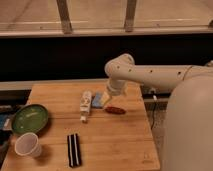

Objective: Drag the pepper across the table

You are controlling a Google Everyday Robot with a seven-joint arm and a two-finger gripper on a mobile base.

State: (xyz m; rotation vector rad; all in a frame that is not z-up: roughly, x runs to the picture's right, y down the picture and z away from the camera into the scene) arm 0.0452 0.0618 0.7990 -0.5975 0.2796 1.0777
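Observation:
The pepper [115,110] is a small slim dark-red object lying on the light wooden table [120,142], right of centre. My gripper [109,101] hangs from the white arm [150,75] that reaches in from the right; it is well above the table, roughly over the pepper. The white tube [85,105] lies left of the gripper, and the blue-and-yellow sponge [97,100] sits between the tube and the gripper.
A green plate [30,118] sits at the table's left edge. A white paper cup [28,145] stands at the front left. A black striped bar [74,149] lies in front of centre. A dark wall and window ledge run behind the table.

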